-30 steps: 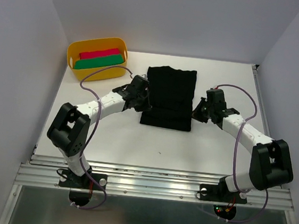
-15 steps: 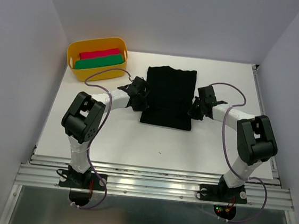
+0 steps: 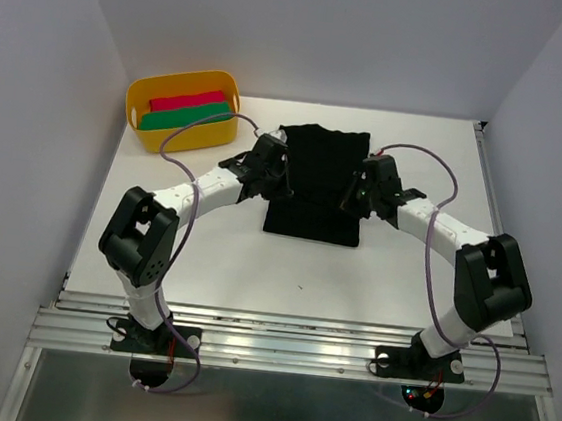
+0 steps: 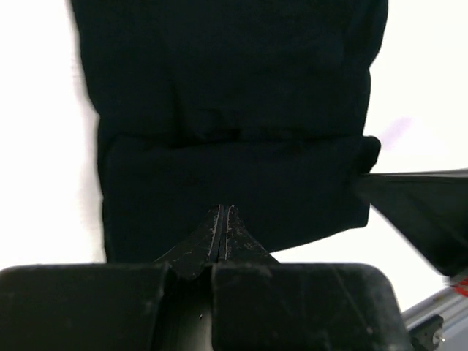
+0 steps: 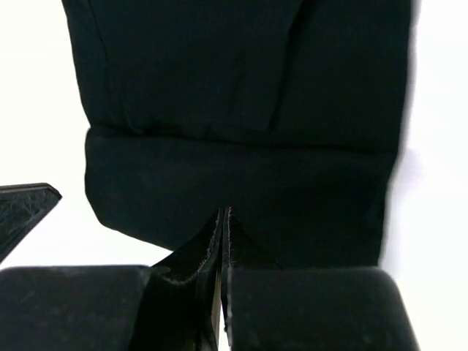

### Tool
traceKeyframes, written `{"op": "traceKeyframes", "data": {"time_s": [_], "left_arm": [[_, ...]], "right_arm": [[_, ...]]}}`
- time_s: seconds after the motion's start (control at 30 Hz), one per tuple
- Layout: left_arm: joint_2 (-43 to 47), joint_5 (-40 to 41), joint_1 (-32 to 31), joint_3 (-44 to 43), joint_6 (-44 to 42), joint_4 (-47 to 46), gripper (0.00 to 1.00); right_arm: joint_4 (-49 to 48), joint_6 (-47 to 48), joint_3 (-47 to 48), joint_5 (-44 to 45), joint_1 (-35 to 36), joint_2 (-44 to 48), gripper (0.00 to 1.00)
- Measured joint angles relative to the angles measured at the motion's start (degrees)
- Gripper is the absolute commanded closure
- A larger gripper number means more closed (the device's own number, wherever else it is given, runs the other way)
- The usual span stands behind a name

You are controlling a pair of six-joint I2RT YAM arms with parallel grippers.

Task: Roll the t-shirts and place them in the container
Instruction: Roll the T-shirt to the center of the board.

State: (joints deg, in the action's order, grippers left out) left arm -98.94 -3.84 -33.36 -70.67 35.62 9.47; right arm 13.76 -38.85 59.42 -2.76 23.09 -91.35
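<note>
The black t-shirt lies folded into a tall rectangle at the middle of the table. It fills the left wrist view and the right wrist view, with a crosswise fold line and a thicker doubled near part. My left gripper is at the shirt's left edge, fingers pressed together over the fabric. My right gripper is at the shirt's right edge, also shut. I see no fabric between either pair of fingers.
A yellow tub stands at the back left, holding a red roll and a green roll. White walls close in the table on three sides. A metal rail runs along the near edge.
Both grippers have moved away from the bases and inward, from beside the shirt's lower sides to over its left and right edges near mid-length. The shirt's outline looks unchanged.
</note>
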Motion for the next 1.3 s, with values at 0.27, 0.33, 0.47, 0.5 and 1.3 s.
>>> {"op": "traceKeyframes", "data": {"time_s": [0.27, 0.33, 0.47, 0.5, 1.3], "left_arm": [[-8.1, -2.4, -0.7, -0.3, 0.7, -1.7, 1.0], [-10.3, -2.3, -0.7, -0.3, 0.6, -2.0, 1.0], [-11.9, -2.3, -0.7, -0.3, 0.1, -2.4, 1.0], [-11.7, -2.1, -0.7, -0.3, -0.2, -2.4, 1.0], [14.6, 0.8, 0.3, 22.6, 1.9, -1.4, 0.39]], "right_arm": [[-1.9, -1.0, 0.2, -1.7, 1.4, -11.1, 0.98], [-2.1, -1.2, 0.9, -1.9, 1.3, -11.7, 0.98], [-1.5, -0.7, 1.5, -0.7, 1.3, -11.4, 0.96], [-0.9, -0.6, 1.5, -0.2, 1.3, -10.9, 0.95], [5.0, -5.8, -19.4, 0.0, -2.9, 17.4, 0.45]]}}
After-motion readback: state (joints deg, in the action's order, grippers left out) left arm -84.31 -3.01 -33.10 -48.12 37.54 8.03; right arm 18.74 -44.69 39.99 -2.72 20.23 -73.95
